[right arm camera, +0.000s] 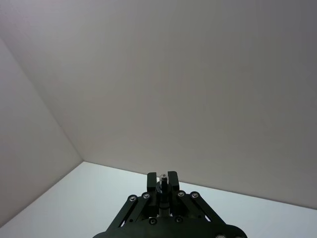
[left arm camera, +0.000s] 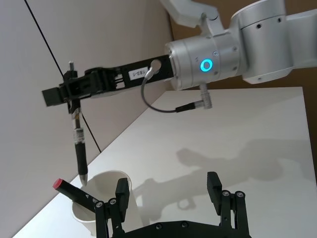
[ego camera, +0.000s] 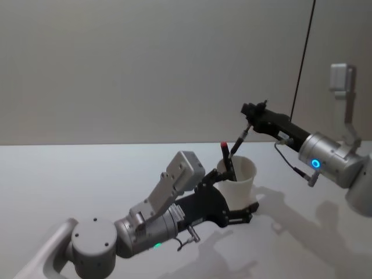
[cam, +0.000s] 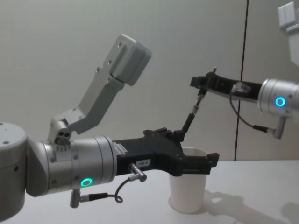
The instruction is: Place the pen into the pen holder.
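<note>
White table [ego camera: 70, 174]; grey wall [ego camera: 145, 64] behind; thin black cable [ego camera: 304, 52] down wall, right side.

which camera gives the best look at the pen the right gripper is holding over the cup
The left wrist view: the pen hangs full length from the right gripper, tip just above the pen holder. Head view shows it partly against the cup; chest view shows it thin and dark; right wrist view shows its end.
</note>
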